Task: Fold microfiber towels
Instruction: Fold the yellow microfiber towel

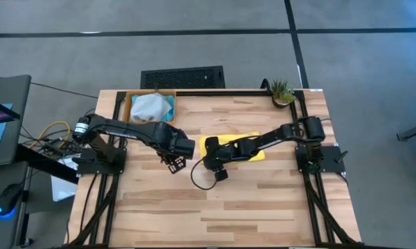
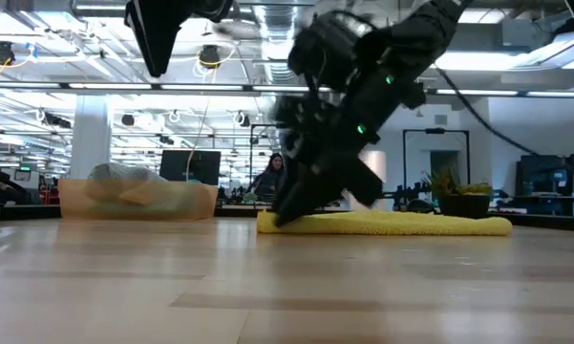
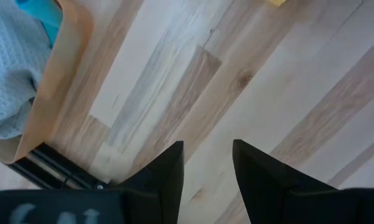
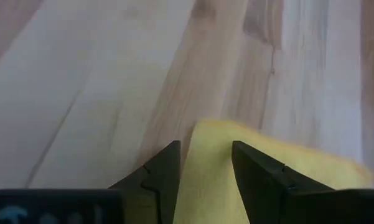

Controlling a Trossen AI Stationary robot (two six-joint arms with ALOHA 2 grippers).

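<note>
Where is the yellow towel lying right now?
In the high view the yellow towel lies flat near the table's middle, slightly right of centre, under the right claw, which sits at its left corner; the orange tray is well off at the back left.

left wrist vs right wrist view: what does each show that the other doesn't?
Only the left wrist view: the orange tray holding a pale grey towel and a sky blue towel, with the open left gripper above bare wood, holding nothing.

Only the right wrist view: the yellow towel up close, its corner lying between the fingers of the open right gripper.

Both: the wooden table and that arm's own two dark fingers. A yellow scrap shows at the left wrist view's edge, probably the same towel.
</note>
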